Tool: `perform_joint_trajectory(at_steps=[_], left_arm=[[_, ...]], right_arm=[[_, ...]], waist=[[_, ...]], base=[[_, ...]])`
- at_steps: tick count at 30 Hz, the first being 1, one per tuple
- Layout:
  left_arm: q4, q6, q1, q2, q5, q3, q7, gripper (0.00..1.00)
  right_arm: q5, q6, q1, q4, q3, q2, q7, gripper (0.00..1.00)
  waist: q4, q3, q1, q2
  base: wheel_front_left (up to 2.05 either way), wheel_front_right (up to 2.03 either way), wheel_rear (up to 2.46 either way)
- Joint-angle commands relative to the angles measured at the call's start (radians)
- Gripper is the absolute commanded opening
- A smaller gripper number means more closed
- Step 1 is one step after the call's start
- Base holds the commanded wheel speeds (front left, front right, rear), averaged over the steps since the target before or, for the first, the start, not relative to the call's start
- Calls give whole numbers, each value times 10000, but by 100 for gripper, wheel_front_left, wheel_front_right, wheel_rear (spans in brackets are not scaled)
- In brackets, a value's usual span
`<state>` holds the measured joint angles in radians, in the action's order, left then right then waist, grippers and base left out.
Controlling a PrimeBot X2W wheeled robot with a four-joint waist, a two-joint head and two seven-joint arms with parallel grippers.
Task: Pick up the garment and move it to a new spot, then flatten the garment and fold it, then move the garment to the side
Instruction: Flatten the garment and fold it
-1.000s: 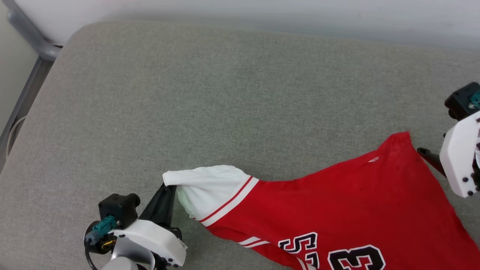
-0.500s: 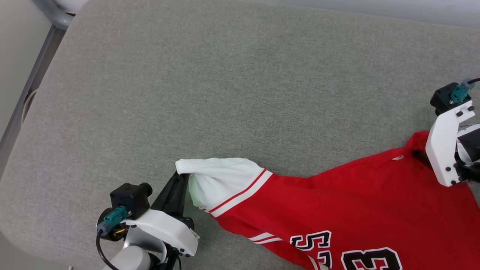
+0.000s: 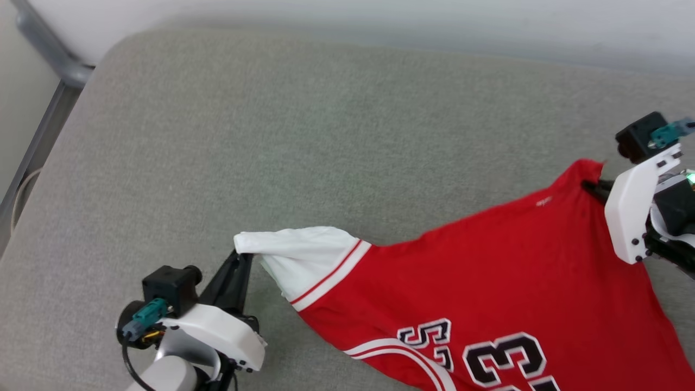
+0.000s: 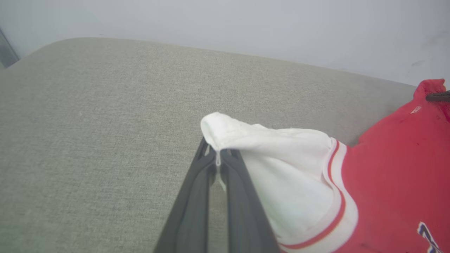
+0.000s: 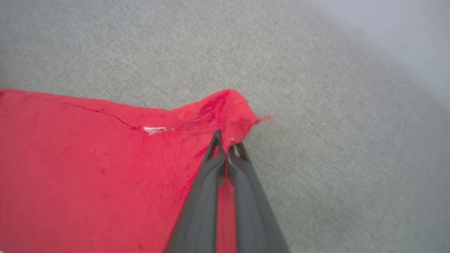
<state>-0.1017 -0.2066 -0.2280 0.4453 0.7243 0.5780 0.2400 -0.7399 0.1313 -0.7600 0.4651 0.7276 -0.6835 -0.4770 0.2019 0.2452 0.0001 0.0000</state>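
Red T-shirt (image 3: 488, 271) toward the grey cushion's (image 3: 326, 136) front-right corner, white sleeve (image 3: 293, 255) in clenched left gripper (image 3: 237, 255), red corner in clenched right gripper (image 3: 589, 187).

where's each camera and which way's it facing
head view: on the head, looking down at the grey cushion; left gripper lower left, right gripper at right, both shut on the garment.
left wrist view: on the left wrist, along its own fingers toward the white sleeve.
right wrist view: on the right wrist, along its fingers toward a red corner.
shared: both wrist views catch cushion and wall.
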Motion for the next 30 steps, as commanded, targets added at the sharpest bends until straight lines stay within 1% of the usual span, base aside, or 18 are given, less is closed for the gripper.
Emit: perform_joint_trajectory(at_steps=[1, 6, 9, 13, 16, 20, 22, 25, 28, 30], left_arm=[[62, -42, 60, 150, -87, -46, -14, 0], [456, -8, -374, 738, -295, -175, -250, 0], [767, 99, -867, 1102, -435, -300, -480, 0], [1289, 191, -1827, 1555, -602, -555, -905, 0], [1549, 323, -2650, 1788, -744, -676, -1236, 0], [1578, 623, -3924, 1857, -802, -768, -1664, 0], [1513, 761, -4585, 1971, -1006, -745, -1883, 0], [1505, 1037, -5595, 1985, -1135, -707, -2234, 0], [1396, 1278, -6733, 2161, -1435, -712, -2600, 0], [1185, 1505, -7517, 2073, -1480, -699, -2832, 0]], right_arm=[[-19, -13, -65, -37, -1, -112, 433, 0], [-239, -12, 58, -550, -182, -260, 1743, 0], [-223, -12, 71, -1019, -468, -400, 2237, 0], [-74, -12, -99, -1621, -1048, -398, 2646, 0], [55, -12, -216, -2089, -1555, -289, 2711, 0], [281, -12, -446, -2643, -2251, -94, 2549, 0], [496, -12, -710, -2823, -2528, 79, 2391, 0], [787, -12, -1272, -2850, -2895, 469, 2143, 0], [1028, -12, -2003, -2740, -3084, 775, 1889, 0], [1275, -12, -2623, -2611, -3155, 856, 1692, 0]], waist=[[-293, -435, -1, 0], [-645, -1078, -1, 0], [-811, -1377, -1, 0], [-1025, -1664, -1, 0], [-1164, -1753, -1, 0], [-1341, -1661, -1, 0], [-1481, -1505, -1, 0], [-1657, -1170, -1, 0], [-1747, -703, -1, 0], [-1749, -354, -1, 0]], base=[[0, 0, 0], [0, 0, 0], [0, 0, 0], [0, 0, 0], [0, 0, 0], [0, 0, 0], [0, 0, 0], [0, 0, 0], [0, 0, 0], [0, 0, 0]])
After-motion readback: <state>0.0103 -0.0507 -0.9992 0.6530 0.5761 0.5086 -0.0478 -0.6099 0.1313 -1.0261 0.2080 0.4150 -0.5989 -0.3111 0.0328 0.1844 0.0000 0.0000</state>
